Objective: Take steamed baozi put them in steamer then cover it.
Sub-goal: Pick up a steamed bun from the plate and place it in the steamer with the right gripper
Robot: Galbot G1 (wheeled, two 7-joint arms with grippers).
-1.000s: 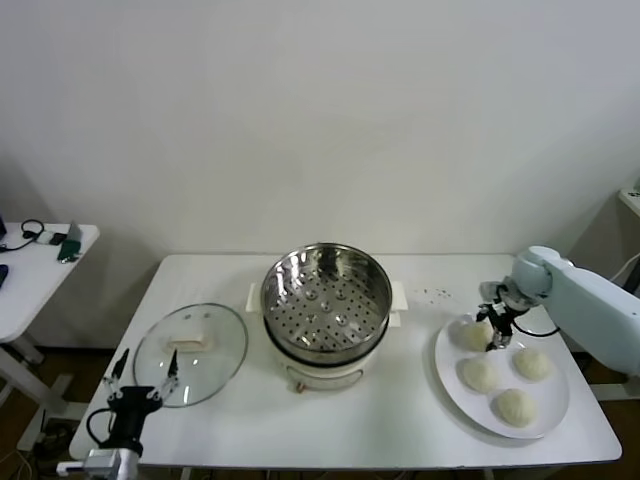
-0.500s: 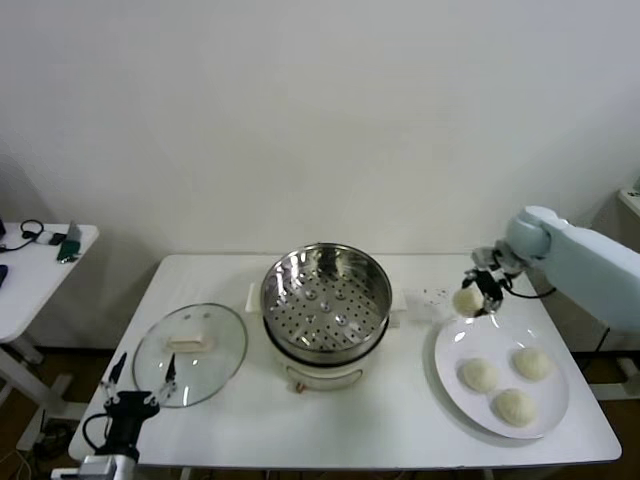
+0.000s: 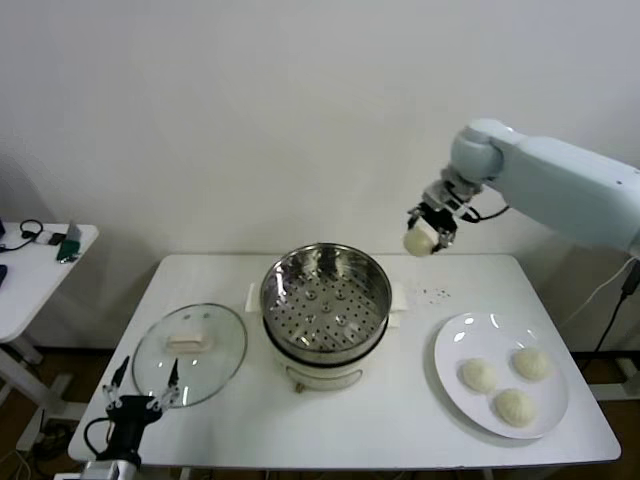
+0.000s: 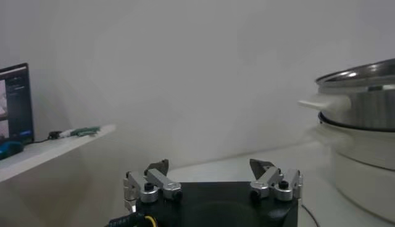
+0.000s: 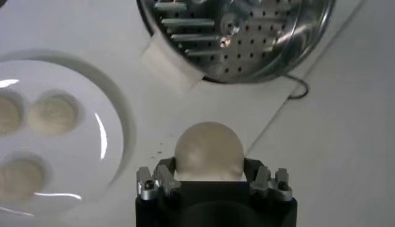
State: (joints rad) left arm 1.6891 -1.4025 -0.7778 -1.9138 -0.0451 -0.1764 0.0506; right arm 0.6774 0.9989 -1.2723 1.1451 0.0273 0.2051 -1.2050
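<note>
At the near edge of the white rectangular desk (image 3: 400, 420), at about 7 o'clock from its middle, the left claw (image 3: 140, 385) hangs idle, its two fingers spread wide with nothing between them. Just beyond it lies the round clear glass cover (image 3: 190, 352) with a metal rim; its cream-white bar handle faces up, its long axis running 9 to 3 o'clock.

At 4 o'clock on the desk sits a flat white round plate (image 3: 447, 372) carrying three smooth, domed cream-white steamed baozi (image 3: 513, 407).

In the middle stands the round shiny steel steamer (image 3: 325, 300), its perforated bottom bare, on a white electric pot base with side handles at 9 and 3 o'clock.

Farthest, the right claw (image 3: 428, 227) hangs in the air at about 1 o'clock from the steamer's rim, above the back of the desk. It is clamped on the fourth baozi (image 5: 208, 151), a smooth round bun gripped on both flanks, its dome bulging out past the fingertips.
</note>
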